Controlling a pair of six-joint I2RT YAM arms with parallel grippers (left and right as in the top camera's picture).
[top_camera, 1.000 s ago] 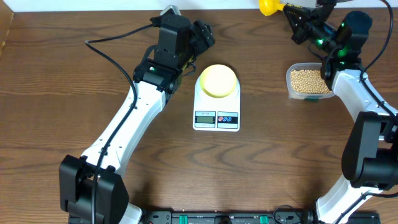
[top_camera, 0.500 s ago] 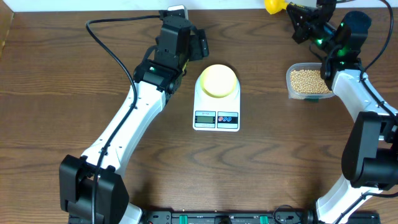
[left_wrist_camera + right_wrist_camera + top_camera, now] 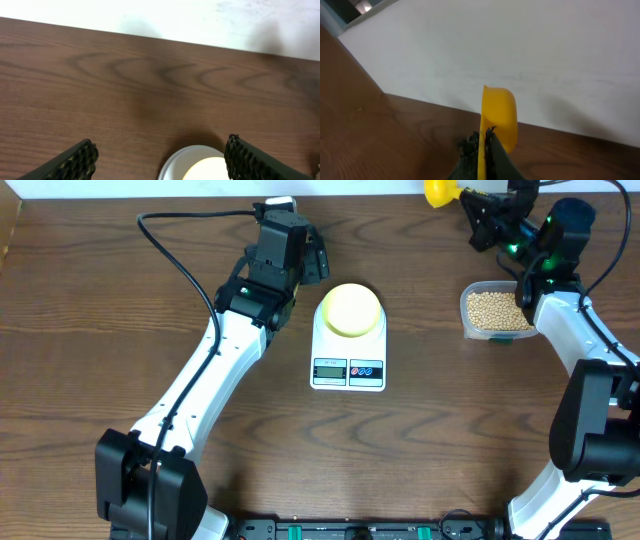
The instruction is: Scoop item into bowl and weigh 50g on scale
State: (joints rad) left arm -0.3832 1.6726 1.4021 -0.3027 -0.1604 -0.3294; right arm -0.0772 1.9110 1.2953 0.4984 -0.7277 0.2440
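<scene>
Since a sec ago my L gripper [image 3: 314, 256] has swung back toward its wrist; jaws spread wide, just far-left of the bowl [image 3: 350, 308], not touching it. Bowl sits on the scale [image 3: 348, 372] mid-table; the beans [image 3: 496, 309] are in the clear tub [image 3: 466, 320] to the right. R gripper [image 3: 482, 212] is pinched tight on the yellow scoop [image 3: 437, 190] handle at the far table edge, beyond the tub

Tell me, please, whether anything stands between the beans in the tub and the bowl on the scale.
Nothing visible does: only bare table lies between the beans and the bowl on the scale. The open left pincer sits on the bowl's other side, off that path.
</scene>
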